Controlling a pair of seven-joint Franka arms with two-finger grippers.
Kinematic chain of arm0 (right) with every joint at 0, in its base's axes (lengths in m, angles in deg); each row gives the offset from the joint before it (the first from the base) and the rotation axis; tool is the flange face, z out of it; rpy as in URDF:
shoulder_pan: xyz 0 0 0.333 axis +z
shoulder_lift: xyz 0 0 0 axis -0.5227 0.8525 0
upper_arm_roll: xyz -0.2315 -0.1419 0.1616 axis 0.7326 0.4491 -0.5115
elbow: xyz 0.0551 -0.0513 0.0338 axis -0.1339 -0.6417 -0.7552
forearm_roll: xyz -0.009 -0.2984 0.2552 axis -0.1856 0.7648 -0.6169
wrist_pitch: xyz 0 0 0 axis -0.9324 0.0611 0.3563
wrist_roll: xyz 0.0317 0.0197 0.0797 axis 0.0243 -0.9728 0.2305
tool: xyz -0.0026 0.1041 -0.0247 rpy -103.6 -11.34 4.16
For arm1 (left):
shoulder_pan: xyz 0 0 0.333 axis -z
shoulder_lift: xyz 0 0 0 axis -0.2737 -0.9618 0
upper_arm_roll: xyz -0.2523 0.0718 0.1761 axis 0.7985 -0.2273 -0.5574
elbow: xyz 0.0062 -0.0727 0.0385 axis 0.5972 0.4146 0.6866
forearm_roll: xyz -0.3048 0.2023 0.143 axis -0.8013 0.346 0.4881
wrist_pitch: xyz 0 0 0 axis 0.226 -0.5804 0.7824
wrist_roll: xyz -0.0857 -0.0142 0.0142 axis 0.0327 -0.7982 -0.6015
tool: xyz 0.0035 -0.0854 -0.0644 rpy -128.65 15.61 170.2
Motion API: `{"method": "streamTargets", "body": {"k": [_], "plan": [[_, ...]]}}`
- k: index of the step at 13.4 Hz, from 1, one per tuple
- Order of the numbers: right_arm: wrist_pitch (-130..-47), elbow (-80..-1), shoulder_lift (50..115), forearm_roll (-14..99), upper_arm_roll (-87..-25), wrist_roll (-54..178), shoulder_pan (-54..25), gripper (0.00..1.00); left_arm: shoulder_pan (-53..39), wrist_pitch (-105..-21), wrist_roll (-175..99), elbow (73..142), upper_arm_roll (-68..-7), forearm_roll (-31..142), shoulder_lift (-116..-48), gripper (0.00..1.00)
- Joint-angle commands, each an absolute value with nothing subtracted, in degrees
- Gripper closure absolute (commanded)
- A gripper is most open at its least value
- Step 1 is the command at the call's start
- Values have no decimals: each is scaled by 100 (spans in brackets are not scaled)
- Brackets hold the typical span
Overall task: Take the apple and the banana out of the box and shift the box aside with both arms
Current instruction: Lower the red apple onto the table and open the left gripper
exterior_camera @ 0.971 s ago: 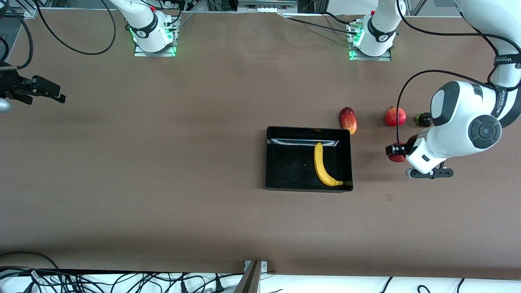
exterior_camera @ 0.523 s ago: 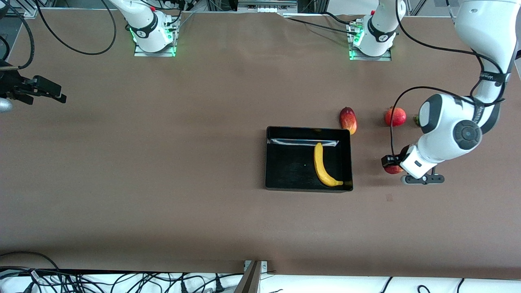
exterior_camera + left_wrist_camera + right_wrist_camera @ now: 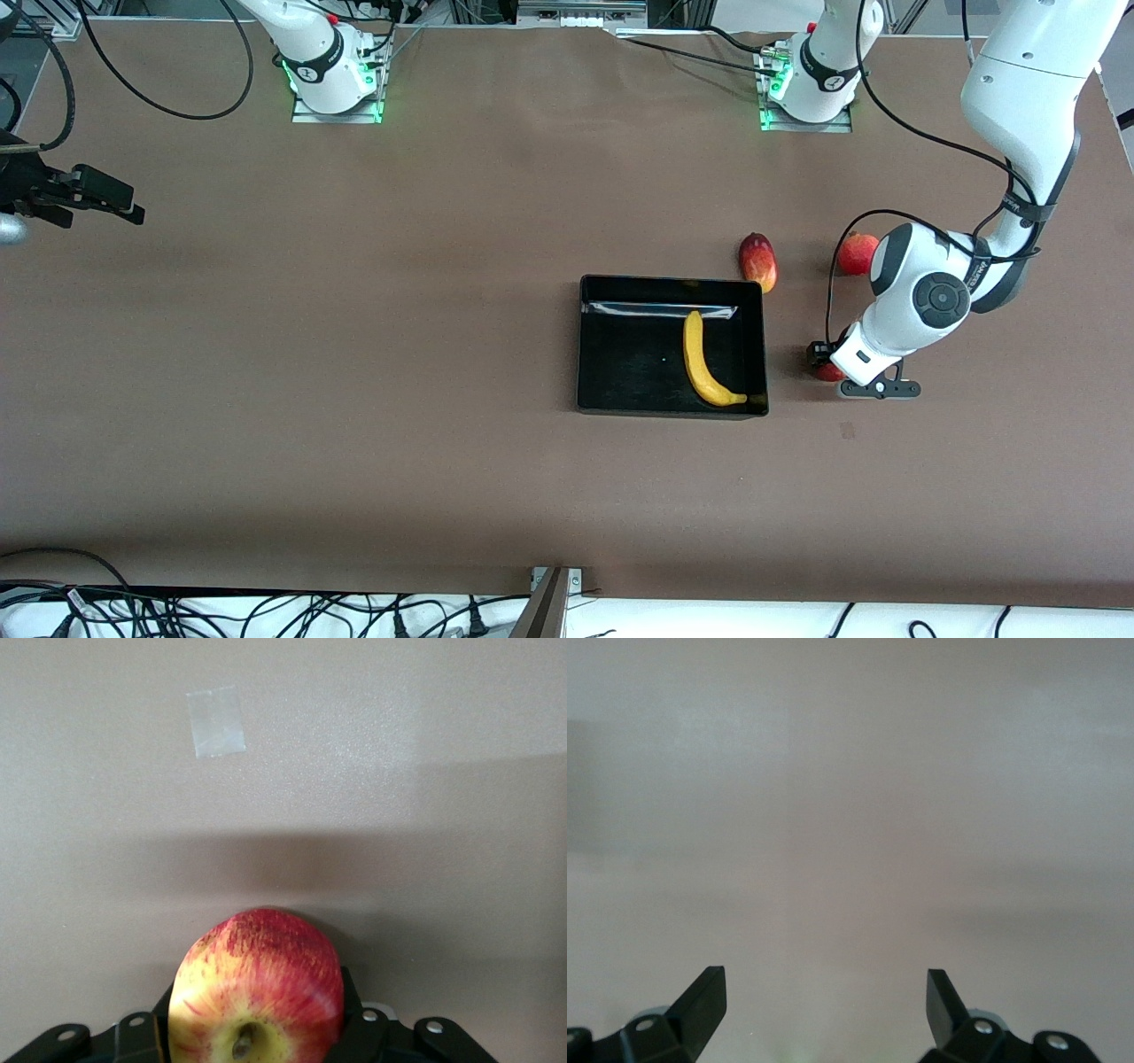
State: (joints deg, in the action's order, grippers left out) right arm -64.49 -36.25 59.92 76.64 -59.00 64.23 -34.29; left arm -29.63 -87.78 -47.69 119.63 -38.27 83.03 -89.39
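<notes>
Left wrist view shows my left gripper (image 3: 252, 1041) clamped on the apple (image 3: 257, 988), out of the box (image 3: 620, 390). Next: set it down, grab the banana (image 3: 704, 363). Right gripper (image 3: 824, 1001) waits, spread wide.

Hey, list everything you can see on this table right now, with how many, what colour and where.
box: one, glossy black, mid-table.
banana: one, yellow, in the box, at its end toward the left arm.
apple: one, red with yellow streaks, gripped in the left hand over the table beside the box.
mango: one, red-yellow, by the box's corner, farther from the front camera.
pomegranate: one, red, beside the mango toward the left arm's end, partly hidden by the arm.
tape patch: one, pale, on the table near the apple.
left hand: black, shut on the apple.
right hand: black, open, waiting at the right arm's end.
</notes>
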Motion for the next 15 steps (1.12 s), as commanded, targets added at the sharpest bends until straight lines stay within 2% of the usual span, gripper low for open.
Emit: {"method": "streamTargets", "body": {"k": [1,2,6,10,15], "plan": [[-6358,-3514,6021,7653,-5887,6389,-3388,0,-3039,-8870,-4884,11968,-3777,8622,-9049,23],[-6358,-3514,6021,7653,-5887,6389,-3354,0,-3039,-8852,-4892,11968,-3777,8684,-9049,0],[-6358,-3505,6021,7653,-5887,6380,-3336,0,-3030,-8389,-4901,11872,-3769,8684,-8892,0],[-6358,-3505,6021,7661,-5887,6380,-3336,0,-2715,-6948,-4936,11582,-3672,8474,-8198,0],[-6358,-3505,6021,7670,-5887,6380,-3336,0,-2153,-6918,-5478,11546,-3716,7218,-7678,0]]}}
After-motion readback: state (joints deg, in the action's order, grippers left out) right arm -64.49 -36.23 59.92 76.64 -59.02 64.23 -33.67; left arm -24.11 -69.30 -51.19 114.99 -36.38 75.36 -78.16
